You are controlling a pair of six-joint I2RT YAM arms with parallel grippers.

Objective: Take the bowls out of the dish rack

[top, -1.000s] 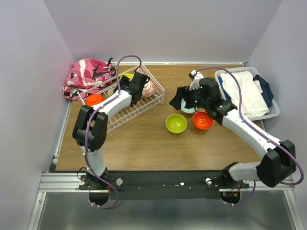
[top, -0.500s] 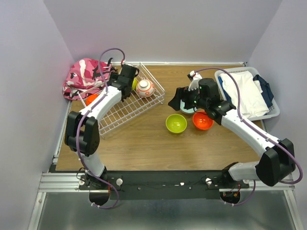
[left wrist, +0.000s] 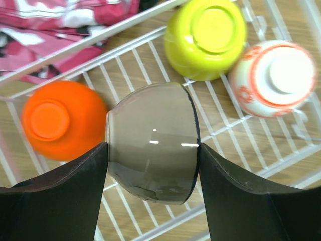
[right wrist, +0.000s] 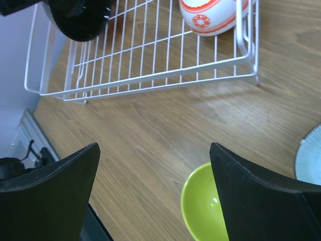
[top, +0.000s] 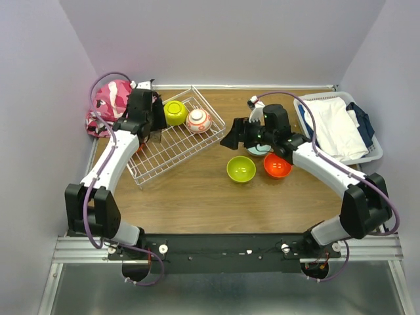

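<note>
The rack point(top: 167, 154) sits slanted near the far-left corner of the tabletop point(top: 197, 203) and holds three bowls. A lime bowl point(left wrist: 205, 37) and a white-and-red bowl point(left wrist: 276, 78) lie side by side toward its far end, feet showing. An orange bowl point(left wrist: 62, 120) lies by the left wall. The tan bowl point(left wrist: 150, 125) is lifted above the rack, clenched at its sides by the left gripper point(left wrist: 153, 150).

Three more bowls sit open-side up at mid-tabletop, right of the rack: a second lime bowl point(top: 241, 169), a second orange bowl point(top: 277, 165) and one teal bowl point(right wrist: 310, 158).

The right gripper point(right wrist: 154, 150) hangs spread wide and empty over bare wood between the rack and these bowls.

One pink bag point(top: 111, 105) lies in the far-left corner, and one basket of clothes point(top: 338, 128) in the far-right corner.
</note>
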